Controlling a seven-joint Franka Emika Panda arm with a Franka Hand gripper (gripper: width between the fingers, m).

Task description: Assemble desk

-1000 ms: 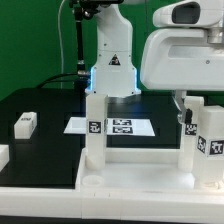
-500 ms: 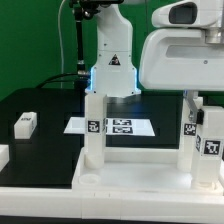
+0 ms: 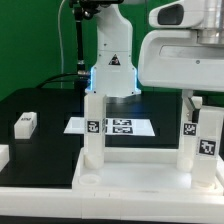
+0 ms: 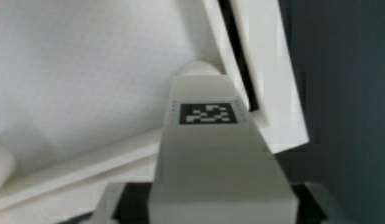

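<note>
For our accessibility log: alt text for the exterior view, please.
Two white tagged legs stand upright on the desk panel, a third leg under the robot arm at the exterior view's right. Behind lie the marker board and a loose tagged part.

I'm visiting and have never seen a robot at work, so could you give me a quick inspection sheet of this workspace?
Surface: black table, with the marker board lying flat on it.
Job's things: desk panel; left leg upright on it; farther leg and nearer leg upright at the exterior view's right; loose white part on the table; another white piece, cut off.
Clutter: nothing seen.
Grippers: gripper appears closed on a tagged leg.
Cables: black cable beside the robot base.
Surroundings: green wall.
</note>
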